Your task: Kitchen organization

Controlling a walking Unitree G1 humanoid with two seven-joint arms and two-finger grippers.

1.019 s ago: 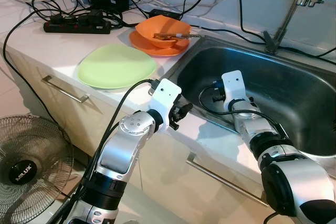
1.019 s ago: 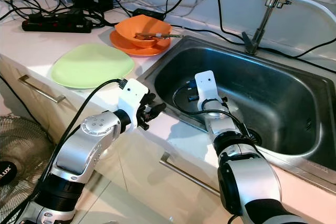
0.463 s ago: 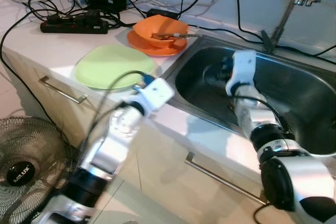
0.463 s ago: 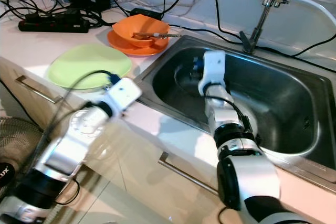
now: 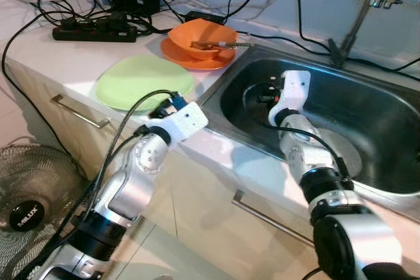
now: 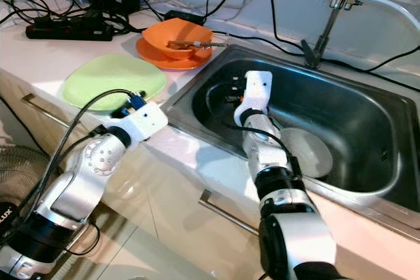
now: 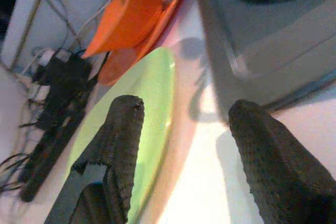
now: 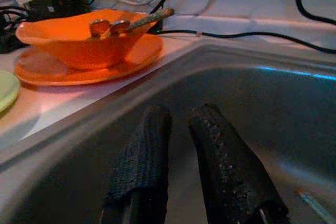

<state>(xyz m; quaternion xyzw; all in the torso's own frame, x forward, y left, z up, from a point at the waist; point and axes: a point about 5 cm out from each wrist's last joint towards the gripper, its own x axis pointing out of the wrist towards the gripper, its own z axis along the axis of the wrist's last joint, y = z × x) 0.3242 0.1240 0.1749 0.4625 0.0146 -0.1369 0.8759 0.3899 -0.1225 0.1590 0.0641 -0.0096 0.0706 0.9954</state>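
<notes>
Green plate (image 5: 143,81) now lies just ahead of my left gripper (image 7: 181,145), jaws spread after swinging over, so pickup looks next, while my right gripper (image 8: 181,148), jaws nearly together, hangs empty above the sink (image 5: 367,106).

Silver arms, white wrist blocks, seemingly black-cabled, textured black fingers (image 8: 143,161).
</notes>
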